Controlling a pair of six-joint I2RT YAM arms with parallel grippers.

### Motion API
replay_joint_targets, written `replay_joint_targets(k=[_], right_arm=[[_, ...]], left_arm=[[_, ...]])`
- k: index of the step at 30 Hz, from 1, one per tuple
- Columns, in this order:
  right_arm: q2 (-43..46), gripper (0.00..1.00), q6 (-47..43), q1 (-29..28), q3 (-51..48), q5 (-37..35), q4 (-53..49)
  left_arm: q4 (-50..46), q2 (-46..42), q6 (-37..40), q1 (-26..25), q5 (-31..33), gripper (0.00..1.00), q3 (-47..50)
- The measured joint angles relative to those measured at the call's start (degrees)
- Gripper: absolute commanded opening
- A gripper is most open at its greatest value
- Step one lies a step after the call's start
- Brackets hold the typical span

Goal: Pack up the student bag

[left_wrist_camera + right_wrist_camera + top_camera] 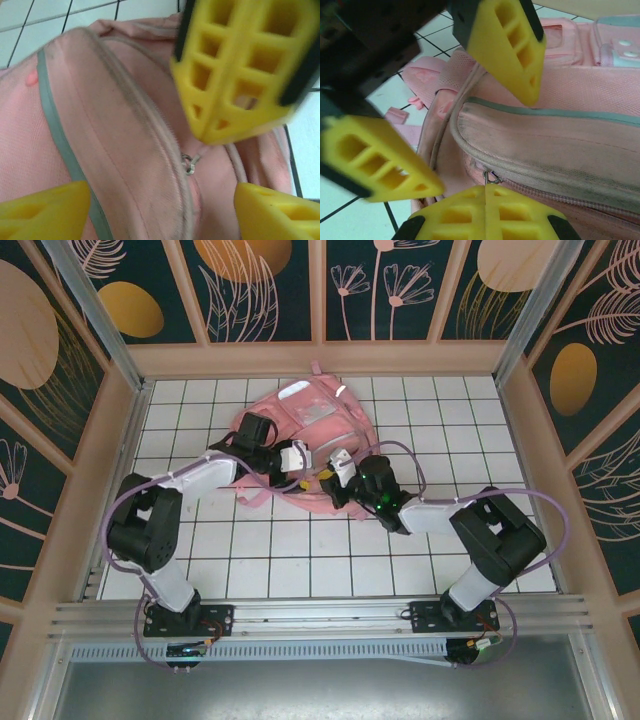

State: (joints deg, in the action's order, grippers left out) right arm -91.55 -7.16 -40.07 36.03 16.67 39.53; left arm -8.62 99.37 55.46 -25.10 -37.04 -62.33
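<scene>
The student bag [312, 412], a soft pink backpack, lies at the back middle of the tiled table. In the left wrist view its zipped seam curves down to a small metal zipper pull [189, 163]. My right gripper [485, 212] is shut on that zipper pull [491, 177], its yellow fingers [235, 75] pressed together just above the ring. My left gripper [160, 215] hovers open over the bag [115, 150], one finger on each side of the seam, holding nothing. From above, the left gripper [303, 457] and the right gripper [336, 473] meet at the bag's near edge.
Pink straps [256, 496] trail from the bag toward the left arm, and a loose strap end [396, 116] lies on the white tiles. Wooden walls [115, 440] enclose the table on three sides. Open tiles [300, 550] lie between the bag and the arm bases.
</scene>
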Motion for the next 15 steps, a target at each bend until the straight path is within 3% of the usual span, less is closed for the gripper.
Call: replay_joint_targets(k=[2, 4, 5, 7, 11, 15], right_arm=[[0.00, 0.00, 0.02, 0.00, 0.00, 0.26, 0.00], [-0.02, 0.00, 0.07, 0.02, 0.00, -0.11, -0.02], [-0.02, 0.00, 0.07, 0.13, 0.00, -0.48, -0.02], [-0.02, 0.00, 0.02, 0.52, -0.02, -1.81, 0.02], [-0.02, 0.00, 0.00, 1.70, -0.07, -5.97, 0.15], [-0.55, 0.00, 0.48, 6.80, -0.61, -13.66, 1.20]], left_arm=[[-0.07, 1.90, 0.00, 0.00, 0.83, 0.29, -0.66], [-0.66, 3.28, 0.35, 0.00, 1.31, 0.14, -1.33], [-0.85, 3.30, 0.50, -0.17, 1.62, 0.13, -1.33], [-0.74, 3.13, 1.09, -0.50, 2.82, 0.00, -1.33], [-0.28, 2.14, 2.47, -0.92, 5.29, 0.00, -0.68], [0.79, -0.94, 4.63, -0.70, 7.48, 0.00, 2.51]])
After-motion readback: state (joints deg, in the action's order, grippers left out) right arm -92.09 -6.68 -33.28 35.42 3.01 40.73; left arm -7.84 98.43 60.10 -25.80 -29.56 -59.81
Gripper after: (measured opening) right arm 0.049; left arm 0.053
